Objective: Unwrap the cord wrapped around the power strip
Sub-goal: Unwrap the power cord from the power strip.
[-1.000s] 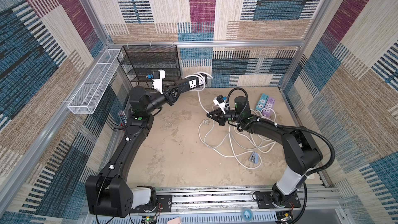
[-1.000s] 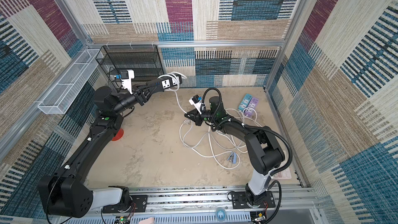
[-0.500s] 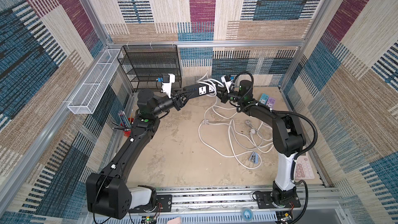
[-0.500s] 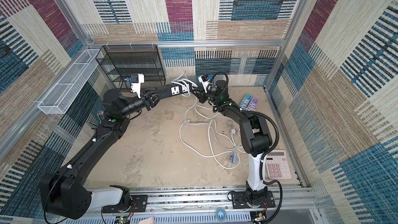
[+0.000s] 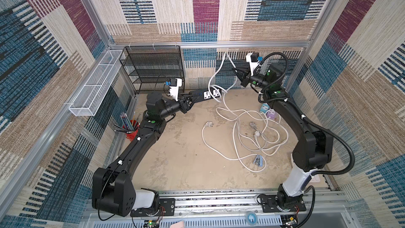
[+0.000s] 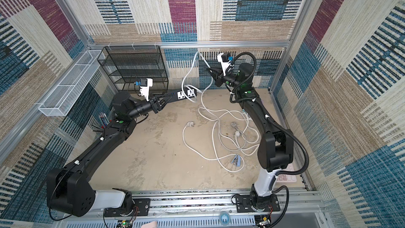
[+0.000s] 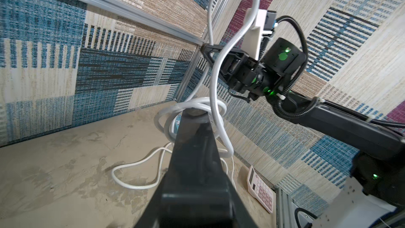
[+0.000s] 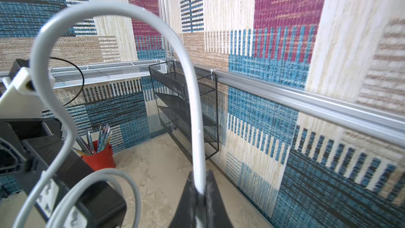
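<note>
My left gripper point(image 5: 189, 101) point(image 6: 162, 102) is shut on the near end of the black power strip point(image 5: 206, 94) point(image 6: 182, 94) and holds it level above the floor. In the left wrist view the strip point(image 7: 192, 150) runs away from the jaws, with loops of white cord point(image 7: 197, 105) still round its far end. My right gripper point(image 5: 236, 70) point(image 6: 210, 69) is high by the back wall, shut on the cord point(image 5: 220, 67), which arches up from the strip. In the right wrist view the cord point(image 8: 194, 106) runs straight into the closed jaws of that gripper point(image 8: 199, 186).
The rest of the cord point(image 5: 241, 132) lies in loose loops on the floor, with a blue clip point(image 5: 257, 159) beside it. A black mesh rack point(image 5: 153, 69), a white wire basket point(image 5: 96, 82) and a red pen cup point(image 5: 131, 132) stand at the left. A pink calculator point(image 7: 260, 190) lies at the right.
The right gripper has risen high by the back wall, pulling a cord loop off the strip. The left arm has swung the strip lower and to the right.
</note>
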